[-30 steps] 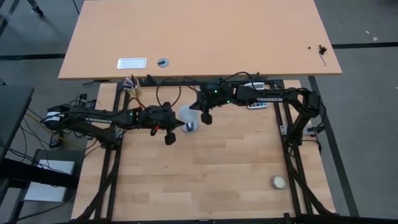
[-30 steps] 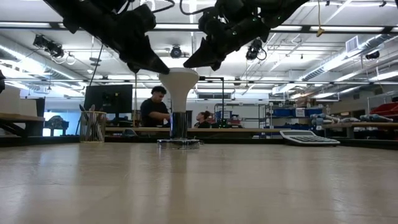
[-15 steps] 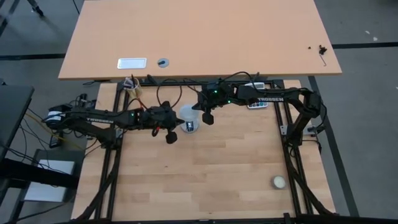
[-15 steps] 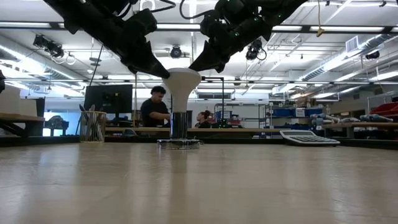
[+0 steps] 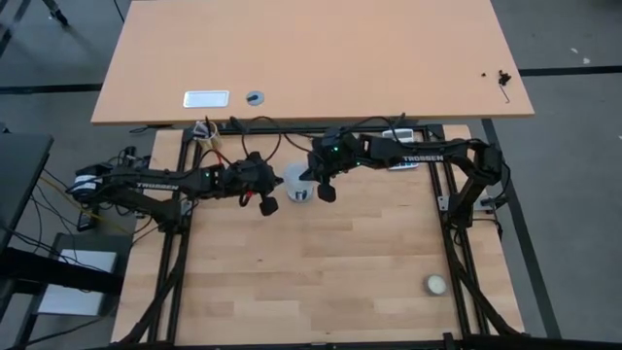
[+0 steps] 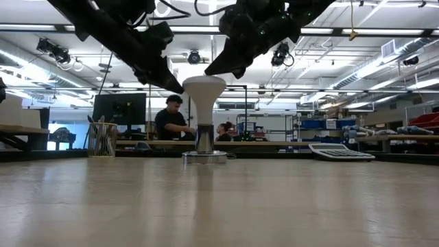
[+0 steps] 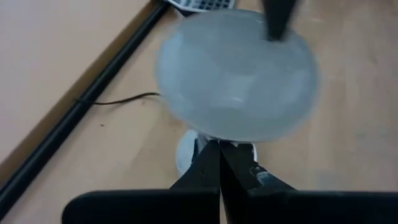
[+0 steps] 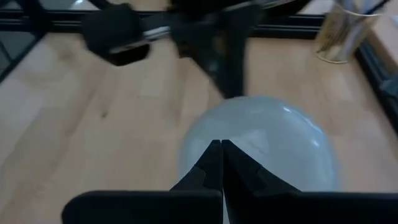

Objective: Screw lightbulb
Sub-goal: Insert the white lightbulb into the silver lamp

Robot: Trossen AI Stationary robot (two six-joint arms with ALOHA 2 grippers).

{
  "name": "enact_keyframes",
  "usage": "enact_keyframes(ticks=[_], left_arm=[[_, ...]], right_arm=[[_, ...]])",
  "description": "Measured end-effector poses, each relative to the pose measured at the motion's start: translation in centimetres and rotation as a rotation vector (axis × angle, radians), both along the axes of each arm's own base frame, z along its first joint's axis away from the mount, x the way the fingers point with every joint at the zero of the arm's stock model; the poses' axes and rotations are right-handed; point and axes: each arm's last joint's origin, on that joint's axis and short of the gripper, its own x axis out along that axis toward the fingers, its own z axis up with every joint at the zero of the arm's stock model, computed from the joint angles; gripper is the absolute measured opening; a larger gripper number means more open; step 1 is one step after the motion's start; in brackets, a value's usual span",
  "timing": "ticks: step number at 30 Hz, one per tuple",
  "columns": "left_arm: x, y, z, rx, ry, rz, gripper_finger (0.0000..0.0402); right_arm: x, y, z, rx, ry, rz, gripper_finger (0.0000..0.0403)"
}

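The white lightbulb stands upright, dome up, its grey screw base in the round socket disc on the wooden table toward the far edge; it also shows in the high view. My left gripper is shut at the dome's left side. My right gripper is shut at the dome's right side, a little higher. In the high view the left gripper and the right gripper flank the bulb. My left gripper touches the left side of the dome with the tips of its shut fingers, slanting down from the table's left. The bulb stands upright in the socket. My right gripper touches the upper right of the dome with the tips of its shut fingers, slanting down from the table's right.
A cream-white ball lies near the table's near right corner. A calculator lies at the far right, a pen cup at the far left. The socket's thin black cord runs to the far edge. People sit in the room behind.
My left gripper has gone a little toward the far edge and my right gripper a little toward the near edge, both staying shut against the dome. The bulb and its socket disc have slid slightly toward the table's right, the bulb staying upright.
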Motion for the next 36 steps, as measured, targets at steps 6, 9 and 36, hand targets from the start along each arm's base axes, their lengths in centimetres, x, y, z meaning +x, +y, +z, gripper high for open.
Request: enact_keyframes(ticks=[6, 9, 36], left_arm=[[-0.1, 0.9, 0.1, -0.002, -0.01, 0.024, 0.0], [-0.2, 0.9, 0.1, -0.001, 0.0, 0.025, 0.0], [1.2, -1.3, 0.3, -0.125, -0.116, -0.19, 0.0]], right_arm=[[0.1, 0.0, 0.1, 0.002, -0.021, 0.011, 0.0007], [0.0, -0.2, 0.3, -0.01, -0.039, -0.005, 0.0007], [0.3, -3.2, -0.3, -0.062, -0.077, -0.122, 0.0007]])
